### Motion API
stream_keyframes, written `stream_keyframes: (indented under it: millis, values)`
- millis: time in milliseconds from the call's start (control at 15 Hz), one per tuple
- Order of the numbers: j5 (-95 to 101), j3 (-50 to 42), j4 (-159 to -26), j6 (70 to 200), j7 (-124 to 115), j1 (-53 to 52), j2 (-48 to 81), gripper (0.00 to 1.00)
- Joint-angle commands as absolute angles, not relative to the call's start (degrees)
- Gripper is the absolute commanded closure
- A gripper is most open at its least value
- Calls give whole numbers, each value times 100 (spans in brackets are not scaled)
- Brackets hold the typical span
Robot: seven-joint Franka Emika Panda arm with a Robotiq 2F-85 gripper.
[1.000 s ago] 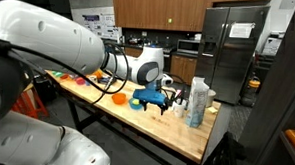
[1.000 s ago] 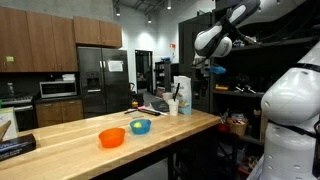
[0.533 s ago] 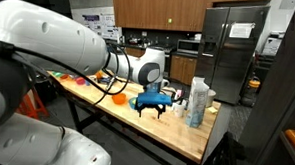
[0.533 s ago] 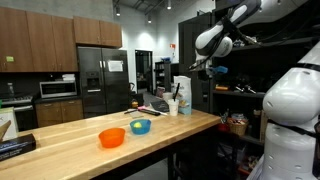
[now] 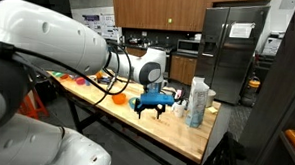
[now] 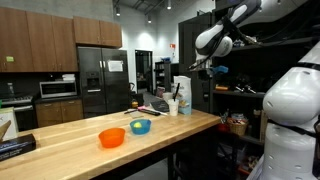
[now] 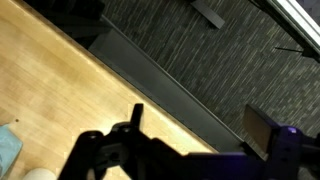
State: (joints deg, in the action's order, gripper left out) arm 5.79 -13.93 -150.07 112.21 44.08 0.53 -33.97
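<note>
arm: reaching out level, elbow bent | wrist: angled downward | gripper: held aloft, pointing down, jaws spread wide apart

Tall bag and a cup just beside gripper

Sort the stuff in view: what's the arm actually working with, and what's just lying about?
In hand:
- gripper, open and empty, above the table
- white bag and cup, nearest to it, not touched

Lying about:
- blue bowl
- orange bowl
- bright items at the far end
- refrigerator
</note>
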Motion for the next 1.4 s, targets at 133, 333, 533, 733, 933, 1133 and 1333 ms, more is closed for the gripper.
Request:
stream_keyframes:
  millis: [133, 333, 533, 733, 933, 1133, 1333]
  values:
    - [557, -1356, -15000, 11211, 4433, 90, -3392, 0]
    - [557, -1356, -15000, 11209, 4436, 89, -3392, 0]
    - [564, -1386, -15032, 11326, 4595, 51, -3418, 0]
    - [626, -1425, -15050, 11357, 5064, 0, -3434, 0]
    - [661, -1434, -15037, 11254, 5628, -14, -3424, 0]
    - [-61, -1161, -14650, 11641, 5922, -610, -2695, 0]
    - [-922, -1061, -14301, 11943, 6616, -1195, -2171, 0]
